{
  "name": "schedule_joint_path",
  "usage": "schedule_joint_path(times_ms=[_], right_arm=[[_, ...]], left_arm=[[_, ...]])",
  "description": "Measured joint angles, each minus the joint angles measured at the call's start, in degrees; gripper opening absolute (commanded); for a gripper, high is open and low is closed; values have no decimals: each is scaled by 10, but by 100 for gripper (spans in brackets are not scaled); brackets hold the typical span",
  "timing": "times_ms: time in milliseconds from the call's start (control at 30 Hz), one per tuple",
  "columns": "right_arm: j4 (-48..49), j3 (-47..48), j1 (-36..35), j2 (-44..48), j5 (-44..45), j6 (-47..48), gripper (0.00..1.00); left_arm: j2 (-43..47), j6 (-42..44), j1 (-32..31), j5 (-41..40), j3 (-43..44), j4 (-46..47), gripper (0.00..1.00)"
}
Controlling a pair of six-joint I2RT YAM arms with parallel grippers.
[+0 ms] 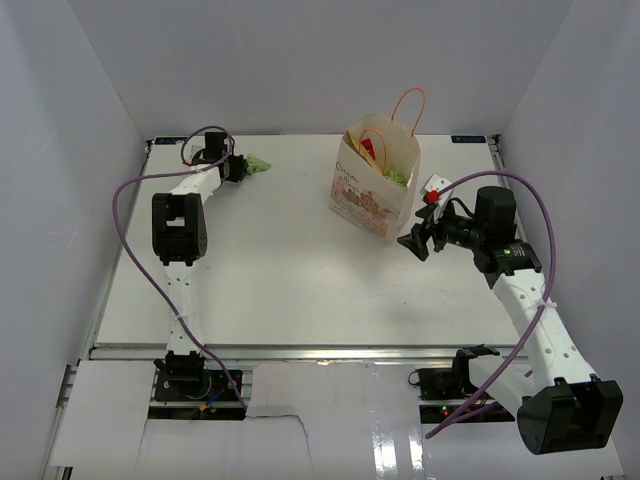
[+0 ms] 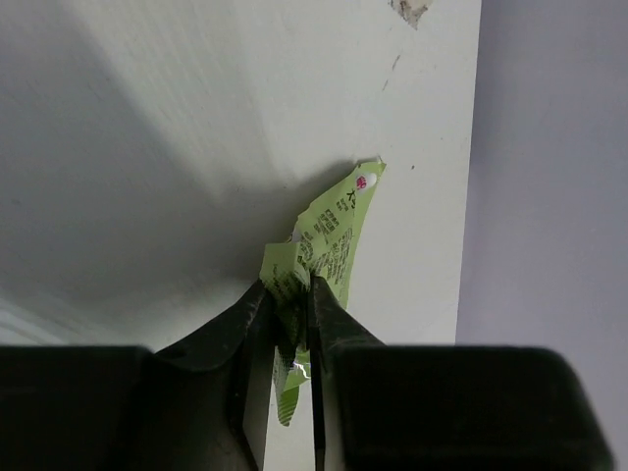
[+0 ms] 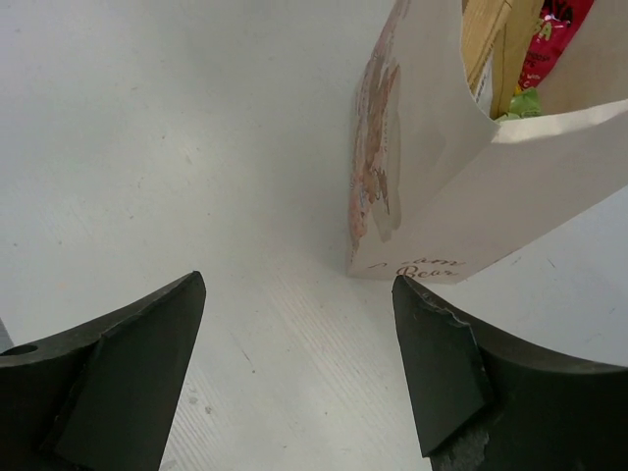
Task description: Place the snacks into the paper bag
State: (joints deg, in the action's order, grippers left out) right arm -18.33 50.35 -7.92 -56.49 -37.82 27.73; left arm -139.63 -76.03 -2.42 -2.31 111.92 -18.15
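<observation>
Mostly bare white table (image 1: 280,270) with walls close on three sides. A purple cable (image 1: 125,215) loops off the left arm and another runs along the right arm. A small white-and-red item (image 1: 433,187) lies just right of the paper bag (image 1: 375,185); what it is cannot be told. Nothing stands between either gripper and the bag.

The bag carries a brownish picture and cursive lettering, too faint to read. The green packet (image 2: 334,235) has dark small print, unreadable, and a white dot near its tip. A red packet (image 3: 549,39), a yellow wrapper (image 3: 491,39) and a bit of green (image 3: 525,103) show inside the bag.

The left gripper (image 2: 292,294) pinches the green packet at the far left corner, well apart from the bag. The right gripper (image 3: 299,324) is spread wide and empty, near the bag's front corner, not touching.
</observation>
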Motion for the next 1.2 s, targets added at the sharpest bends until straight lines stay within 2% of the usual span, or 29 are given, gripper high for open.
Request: schedule_joint_path(times_ms=[167, 267, 333, 400, 467, 567, 667, 767, 833, 933, 1067, 1133, 1200], right_arm=[[-17, 0, 0, -4, -59, 30, 83], [-49, 0, 0, -12, -115, 68, 84], [-76, 0, -1, -17, -153, 108, 89], [-126, 2, -5, -20, -198, 187, 92], [-200, 6, -19, -22, -233, 311, 93], [-249, 4, -77, -21, -235, 422, 91], [-195, -15, -163, -4, -177, 423, 91], [-69, -69, -275, 15, -68, 382, 92], [5, -89, -348, -5, 9, 359, 93], [113, -99, -429, -67, 114, 341, 93], [223, -110, -498, -131, 216, 343, 91], [257, -115, -511, -145, 246, 350, 86], [286, -122, -516, -151, 268, 362, 77]], left_arm=[[12, 44, 9, 44, -44, 63, 12], [41, 101, 15, 113, -112, 131, 8], [79, 143, 19, 183, -187, 181, 8], [125, 181, 23, 255, -260, 209, 8], [181, 214, 23, 325, -337, 233, 7], [288, 249, 17, 419, -468, 256, 6], [392, 260, 8, 485, -586, 268, 6], [470, 253, -9, 523, -667, 271, 6], [516, 234, -31, 548, -713, 272, 6], [545, 206, -68, 571, -746, 269, 6], [549, 189, -112, 591, -749, 235, 6], [554, 185, -119, 598, -749, 218, 7], [562, 181, -120, 603, -749, 206, 7]])
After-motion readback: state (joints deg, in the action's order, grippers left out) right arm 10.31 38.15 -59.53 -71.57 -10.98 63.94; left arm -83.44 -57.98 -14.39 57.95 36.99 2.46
